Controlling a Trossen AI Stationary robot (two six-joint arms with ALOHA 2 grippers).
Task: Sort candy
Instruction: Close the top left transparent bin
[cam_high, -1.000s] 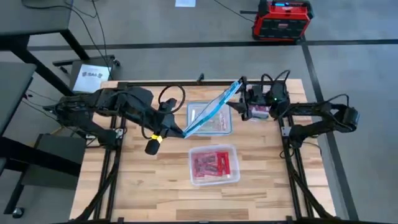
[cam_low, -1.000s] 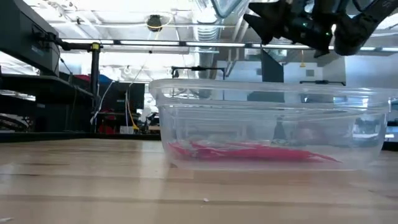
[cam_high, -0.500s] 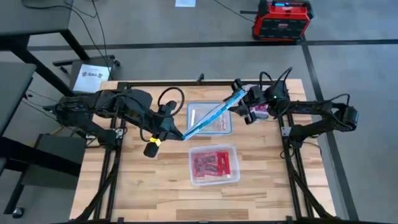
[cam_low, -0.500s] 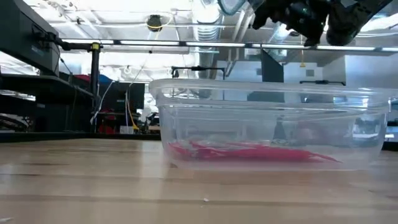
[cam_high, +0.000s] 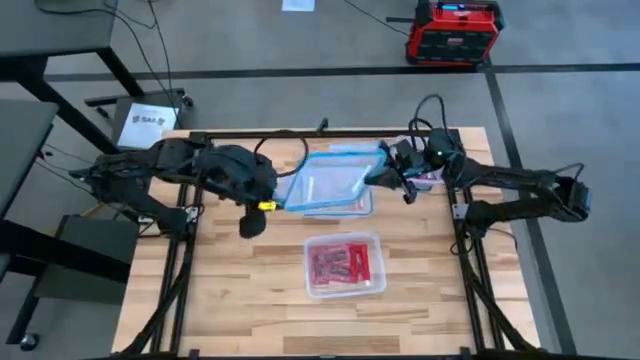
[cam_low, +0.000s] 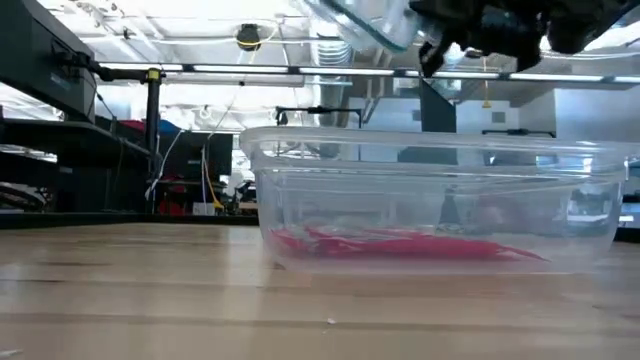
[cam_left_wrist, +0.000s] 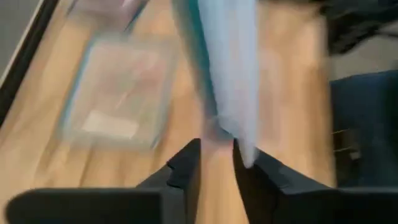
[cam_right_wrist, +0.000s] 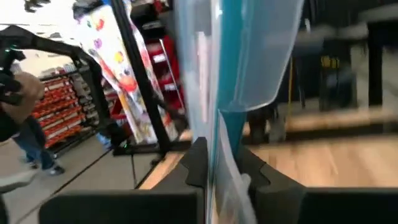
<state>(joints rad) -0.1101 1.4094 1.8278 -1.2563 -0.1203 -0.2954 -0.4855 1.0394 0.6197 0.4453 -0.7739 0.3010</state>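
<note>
A clear lid with a blue rim (cam_high: 330, 178) hangs over the far clear container (cam_high: 352, 206), which holds a few pale sweets. My right gripper (cam_high: 385, 172) is shut on the lid's right end (cam_right_wrist: 249, 50). My left gripper (cam_high: 272, 203) stands open at the lid's left corner (cam_left_wrist: 217, 127), one finger on either side of it. Red candy (cam_high: 345, 263) lies in the near container (cam_high: 375, 243). In the low view this container (cam_low: 430, 180) fills the middle, with the lid (cam_low: 365, 20) high above it. My right gripper pinches the lid's blue rim (cam_right_wrist: 219, 140) between its two fingers at the lid's right end. The fingers come roughly level from the table's right. The lid is lifted clear of the table and the containers, and tilted. My left gripper's fingers (cam_left_wrist: 189, 165) flank the lid's left corner; whether they touch it I cannot tell.
A third clear container with pink candy (cam_high: 428, 178) stands at the far right, partly under my right arm. Bare wood lies to the left of and in front of the near container. A red and black box (cam_high: 452, 30) stands on the floor beyond the table.
The lid has tipped from standing steeply on edge to lying much flatter over the far container. My right gripper has gone a little toward the near edge with the lid's right end. My left gripper has shifted slightly toward the far edge.
</note>
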